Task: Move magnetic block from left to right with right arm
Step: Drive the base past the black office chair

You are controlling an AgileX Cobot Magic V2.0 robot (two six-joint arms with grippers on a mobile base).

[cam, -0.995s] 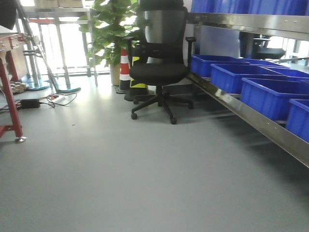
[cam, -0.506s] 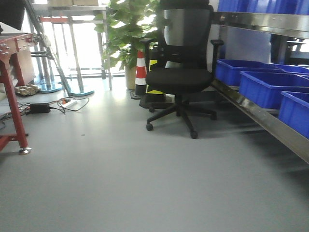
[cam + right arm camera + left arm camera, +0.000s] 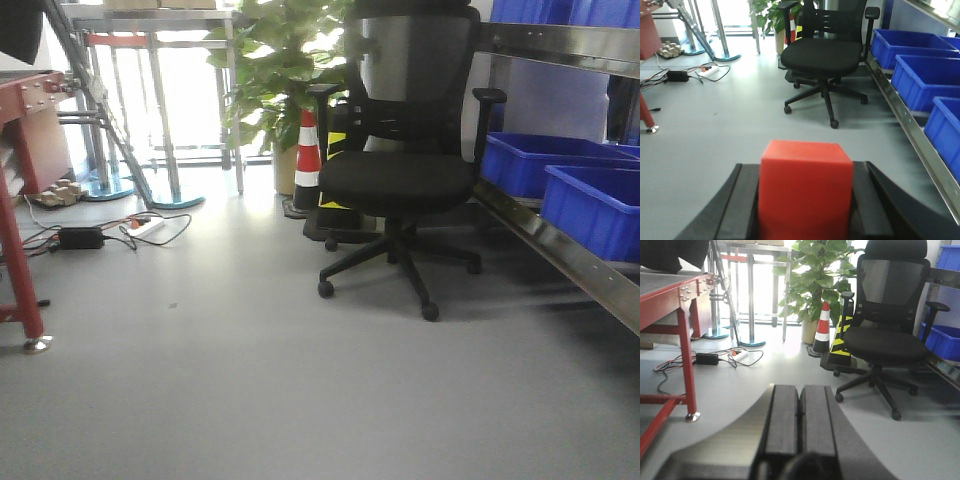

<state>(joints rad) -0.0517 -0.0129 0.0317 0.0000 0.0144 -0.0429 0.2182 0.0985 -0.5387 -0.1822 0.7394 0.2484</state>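
**Red cube clamped in the right gripper; left gripper pressed shut on nothing**

The right gripper holds the magnetic block between its two dark fingers. One pad lies against each side face of the cube. The cube's top face stands above the pads and its front face reaches about level with the fingertips. The block hangs over the grey floor and touches nothing but the pads.

Beyond these fingertips, a little to the right, stands a black office chair on a five-star base with castors. Out past the right finger, blue bins sit in a row on a metal shelf rail.

The left gripper has its two flat pads pressed together with only a thin seam between them, and nothing is held there. To the left of those fingers stands a red-framed table. Ahead of the tips and slightly left, a power strip with cables lies on the floor. Further ahead are an orange-and-white traffic cone and, behind it, a leafy potted plant.
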